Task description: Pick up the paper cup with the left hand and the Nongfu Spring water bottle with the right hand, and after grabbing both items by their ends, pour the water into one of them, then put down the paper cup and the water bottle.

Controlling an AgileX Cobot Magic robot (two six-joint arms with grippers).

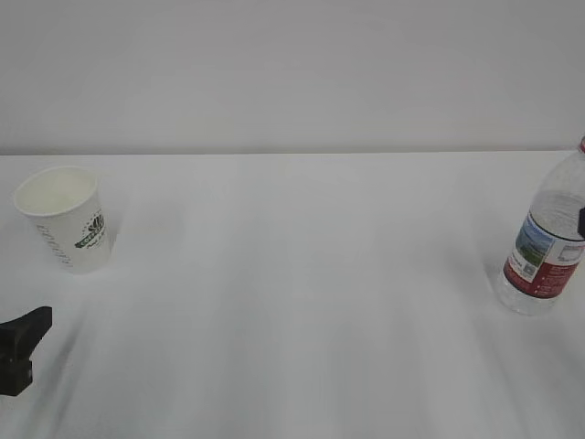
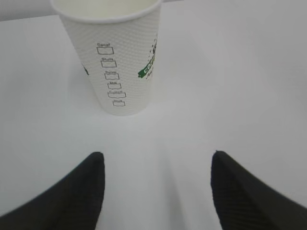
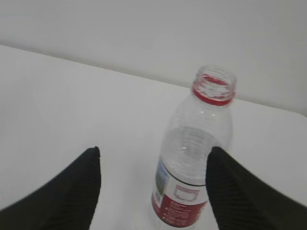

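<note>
The white paper cup (image 1: 64, 218) with its green logo stands upright at the left of the table. In the left wrist view the paper cup (image 2: 117, 52) is ahead of my left gripper (image 2: 156, 155) and slightly left; the jaws are open with bare table between them. One black finger (image 1: 26, 337) shows at the exterior's lower left. The Nongfu Spring water bottle (image 1: 547, 242) stands uncapped at the far right. My right gripper (image 3: 156, 149) is open just short of the water bottle (image 3: 194, 163), which sits close to the right finger (image 3: 240, 191) and apart from the left one. Water is hard to make out.
The white table (image 1: 302, 302) runs back to a pale wall (image 1: 292, 73). Between the cup and the bottle lies a wide stretch of bare tabletop. The bottle stands close to the exterior view's right edge.
</note>
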